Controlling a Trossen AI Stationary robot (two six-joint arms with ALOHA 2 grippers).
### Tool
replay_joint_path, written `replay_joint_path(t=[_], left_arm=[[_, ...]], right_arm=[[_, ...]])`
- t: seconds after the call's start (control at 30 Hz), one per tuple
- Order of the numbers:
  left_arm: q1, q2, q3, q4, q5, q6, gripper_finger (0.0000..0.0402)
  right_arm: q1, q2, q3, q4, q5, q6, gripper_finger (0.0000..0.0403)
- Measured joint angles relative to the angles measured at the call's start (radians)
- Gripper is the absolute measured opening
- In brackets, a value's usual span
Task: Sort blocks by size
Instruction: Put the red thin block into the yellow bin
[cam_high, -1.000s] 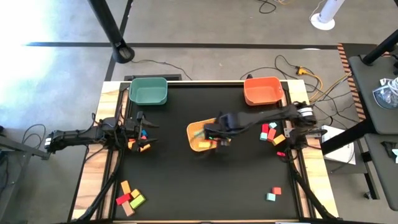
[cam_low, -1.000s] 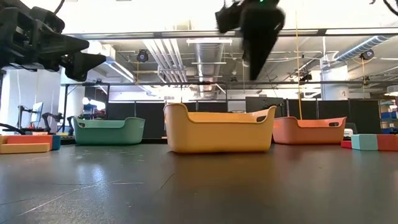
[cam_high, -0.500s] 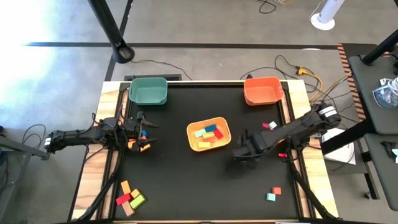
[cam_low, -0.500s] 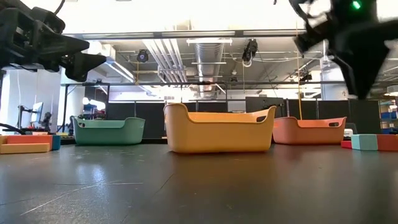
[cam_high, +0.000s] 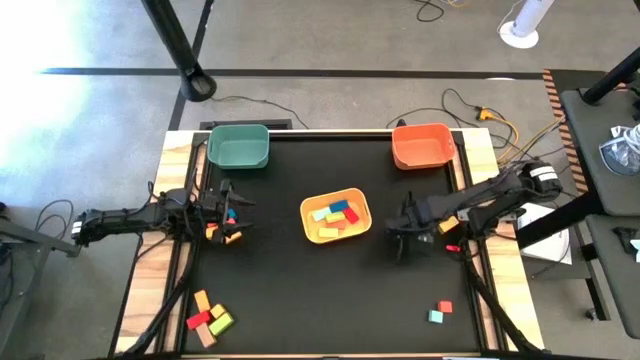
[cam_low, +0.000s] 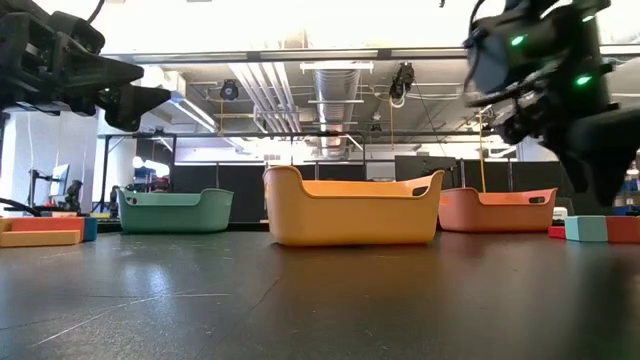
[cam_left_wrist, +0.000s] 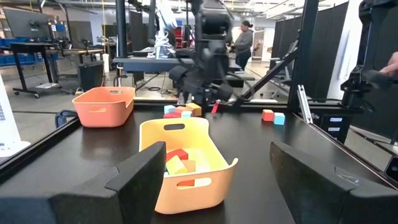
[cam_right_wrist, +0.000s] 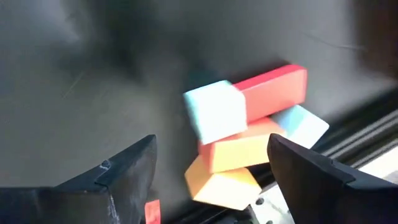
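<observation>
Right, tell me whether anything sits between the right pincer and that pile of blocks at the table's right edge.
Nothing visible does. The right pincer is open, and its wrist view looks straight at the pile of blocks, with only bare black table in the gap. The left pincer waits at the table's left side.

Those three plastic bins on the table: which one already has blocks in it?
The yellow bin in the middle of the table. It holds several coloured blocks, while the green bin and orange bin at the far edge look empty.
</observation>
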Motion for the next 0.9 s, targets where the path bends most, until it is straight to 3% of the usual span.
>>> replay_joint_path(t=[0.17, 0.37, 0.53, 0.73, 0.9], left_arm=[[0.0, -0.001, 0.0, 0.0, 0.0, 0.0, 0.0274], [0.0, 0.0, 0.0, 0.0, 0.0, 0.0, 0.0274], [0.0, 0.0, 0.0, 0.0, 0.0, 0.0, 0.0274], [0.0, 0.0, 0.0, 0.0, 0.0, 0.0, 0.0274], [0.0, 0.0, 0.0, 0.0, 0.0, 0.0, 0.0274]], right_arm=[[-0.183, -0.018, 0.006, 0.021, 0.009, 0.062, 0.0291], [-0.381, -0.016, 0.003, 0.018, -0.049, 0.459, 0.026], [-0.401, -0.01, -0.001, 0.095, -0.137, 0.578, 0.0236], [-0.414, -0.009, -0.03, 0.121, -0.125, 0.667, 0.022], [-0.414, -0.01, -0.093, 0.138, -0.128, 0.727, 0.0228]])
